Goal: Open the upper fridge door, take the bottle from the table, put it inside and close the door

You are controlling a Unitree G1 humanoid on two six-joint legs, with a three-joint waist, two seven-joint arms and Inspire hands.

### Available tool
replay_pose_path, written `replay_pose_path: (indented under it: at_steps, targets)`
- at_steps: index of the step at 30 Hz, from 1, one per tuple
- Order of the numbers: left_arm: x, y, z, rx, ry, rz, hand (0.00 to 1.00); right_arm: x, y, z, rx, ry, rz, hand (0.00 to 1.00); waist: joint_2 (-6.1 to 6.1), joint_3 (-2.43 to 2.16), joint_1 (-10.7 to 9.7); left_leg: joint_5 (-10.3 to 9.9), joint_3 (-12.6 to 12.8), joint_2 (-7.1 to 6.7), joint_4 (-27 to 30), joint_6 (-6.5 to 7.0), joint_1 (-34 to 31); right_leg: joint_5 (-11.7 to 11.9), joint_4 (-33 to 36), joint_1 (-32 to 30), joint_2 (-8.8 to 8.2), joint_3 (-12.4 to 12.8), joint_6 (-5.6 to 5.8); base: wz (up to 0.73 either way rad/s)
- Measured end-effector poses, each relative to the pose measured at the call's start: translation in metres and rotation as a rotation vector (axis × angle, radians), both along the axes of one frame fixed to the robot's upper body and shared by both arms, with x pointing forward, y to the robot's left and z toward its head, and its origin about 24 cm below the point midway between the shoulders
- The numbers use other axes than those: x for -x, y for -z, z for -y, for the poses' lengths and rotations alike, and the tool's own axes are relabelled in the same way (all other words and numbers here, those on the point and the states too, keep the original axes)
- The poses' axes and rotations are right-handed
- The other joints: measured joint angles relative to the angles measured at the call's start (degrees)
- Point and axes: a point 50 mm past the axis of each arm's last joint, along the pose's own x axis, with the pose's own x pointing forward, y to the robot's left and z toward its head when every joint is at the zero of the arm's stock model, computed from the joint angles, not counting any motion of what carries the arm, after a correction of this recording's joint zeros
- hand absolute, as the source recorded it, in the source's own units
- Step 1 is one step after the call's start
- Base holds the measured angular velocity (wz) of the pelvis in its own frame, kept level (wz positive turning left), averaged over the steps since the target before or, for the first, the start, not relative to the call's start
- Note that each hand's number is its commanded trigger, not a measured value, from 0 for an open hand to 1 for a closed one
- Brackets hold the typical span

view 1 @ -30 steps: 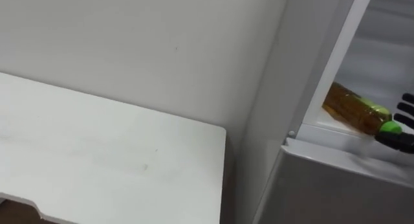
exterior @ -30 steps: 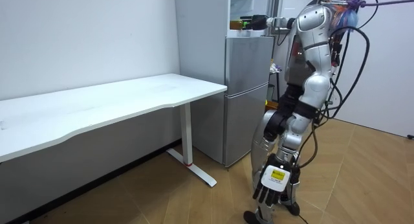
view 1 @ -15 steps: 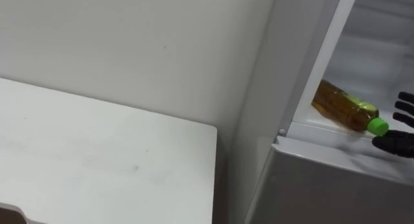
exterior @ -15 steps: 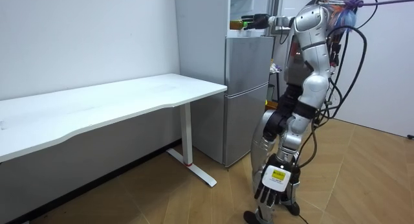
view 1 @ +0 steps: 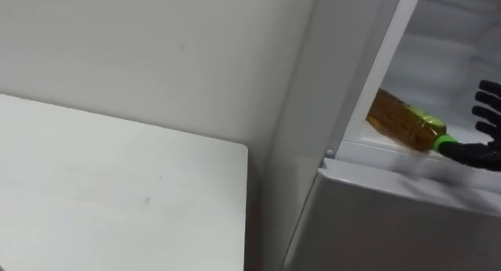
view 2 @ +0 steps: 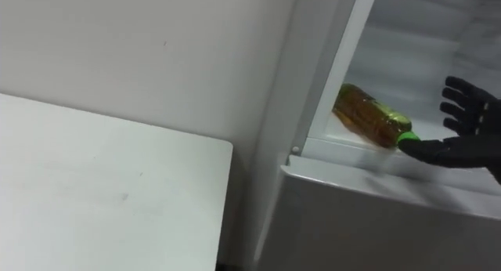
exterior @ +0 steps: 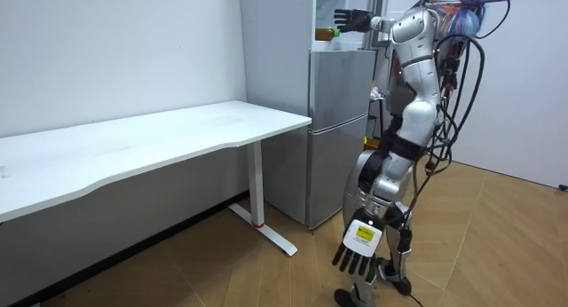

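The bottle (view 2: 372, 118) lies in the fridge (view 2: 368, 224), and the right hand (view 2: 473, 122), open beside it, should probably pull out next.

The right arm stretches forward at shoulder height, the right hand (view 2: 462, 152) with fingers spread and thumb pointing ahead. The left arm hangs down, the left hand (exterior: 358, 250) relaxed beside the leg

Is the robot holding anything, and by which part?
Nothing is held. The bottle lies on its side in the upper fridge; the right hand is open, thumb beside the green cap, not curled round it. The left hand hangs open.
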Motion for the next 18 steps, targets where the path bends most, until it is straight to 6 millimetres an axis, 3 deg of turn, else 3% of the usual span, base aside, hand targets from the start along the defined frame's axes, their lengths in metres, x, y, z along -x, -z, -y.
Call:
replay_pose_path:
  at_steps: [4, 8, 18]
  targets:
    - [-0.002, 0.005, 0.011, 0.018, -0.001, -0.001, 0.00, 0.004, 0.002, -0.016, -0.051, -0.020, 0.055, 0.00, 2.17, 0.07, -1.2, 0.0, 0.3, 0.00, -0.2, 0.01, 0.3, 0.0, 0.2, -0.1, -0.08, 0.4, 0.00, -0.05]
    - [0.001, 0.010, 0.023, 0.041, -0.017, 0.003, 0.00, 0.010, 0.009, -0.021, -0.105, 0.000, 0.084, 0.00, 3.23, 0.03, -2.3, 0.3, 0.9, -0.07, -1.1, 0.01, 1.2, -0.1, 0.7, -0.2, -0.29, 1.1, 0.09, -0.06]
    - [-0.007, 0.011, 0.028, 0.054, -0.012, 0.033, 0.00, 0.028, 0.034, -0.010, -0.154, 0.109, 0.034, 0.00, 3.00, 0.54, -2.7, 0.2, 3.1, 0.00, -1.4, 0.10, 1.9, -0.1, 0.8, -1.4, -0.38, 3.2, 0.11, -0.11]
